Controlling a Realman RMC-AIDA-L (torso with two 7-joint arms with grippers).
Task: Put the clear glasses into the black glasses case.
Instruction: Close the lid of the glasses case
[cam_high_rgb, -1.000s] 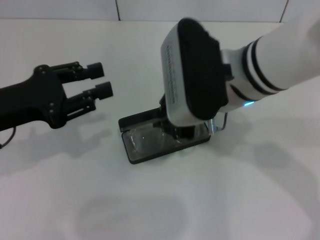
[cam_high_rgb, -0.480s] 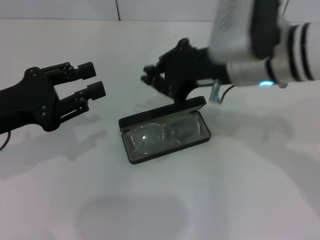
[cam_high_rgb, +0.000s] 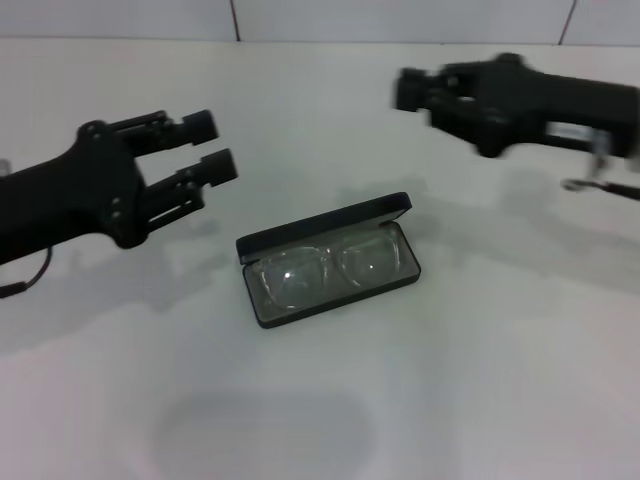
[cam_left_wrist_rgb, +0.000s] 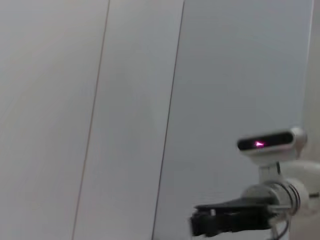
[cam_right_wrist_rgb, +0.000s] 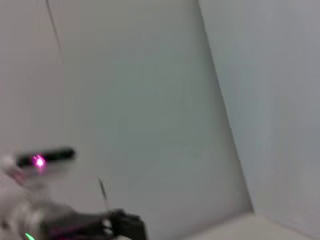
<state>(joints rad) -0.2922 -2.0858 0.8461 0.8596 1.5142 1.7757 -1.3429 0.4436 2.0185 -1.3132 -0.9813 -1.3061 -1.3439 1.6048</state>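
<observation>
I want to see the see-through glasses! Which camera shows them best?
The head view: the clear glasses lie inside the open black glasses case, with nothing in front of them. The left and right wrist views show only walls and the other arm, no glasses at all.

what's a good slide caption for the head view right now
Clear glasses lying inside the open black glasses case, with the left gripper and right gripper raised clear on either side.

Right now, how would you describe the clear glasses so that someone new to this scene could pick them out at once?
On the white table, between the left gripper and the right gripper, lies the open black glasses case. The clear glasses lie inside its tray, lenses up. They are see-through and colourless, the only thing in the case, marked by a small glint on one lens.
</observation>
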